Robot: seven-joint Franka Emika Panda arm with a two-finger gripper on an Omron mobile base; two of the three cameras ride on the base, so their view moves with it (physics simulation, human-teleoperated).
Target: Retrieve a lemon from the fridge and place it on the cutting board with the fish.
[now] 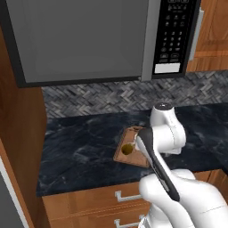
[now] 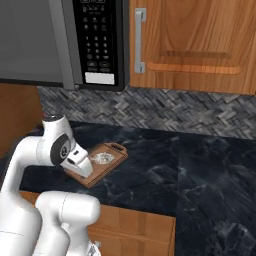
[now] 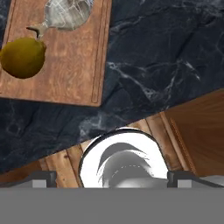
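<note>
The lemon (image 3: 22,57) lies free on the reddish-brown cutting board (image 3: 65,74), right beside the pale silvery fish (image 3: 68,13). From the left base view the lemon (image 1: 128,149) rests on the board (image 1: 127,159) just left of my hand. My gripper (image 3: 114,178) hovers above the counter's front edge, near the board's close end. Its jaws stand wide open with nothing between them, and the fingertips (image 3: 42,177) show at both bottom corners. In the right base view the hand (image 2: 80,164) covers the lemon, and the fish (image 2: 102,158) shows on the board (image 2: 109,167). A strip of the fridge shows at the lower left edge of the left base view.
The board sits on a dark marble counter (image 1: 80,147) with a herringbone backsplash. A grey microwave (image 1: 89,40) hangs above it, and a wood cabinet door (image 2: 195,40) is to its right. A tall wood panel (image 1: 20,142) bounds the counter's left end. Drawers (image 1: 89,202) run below.
</note>
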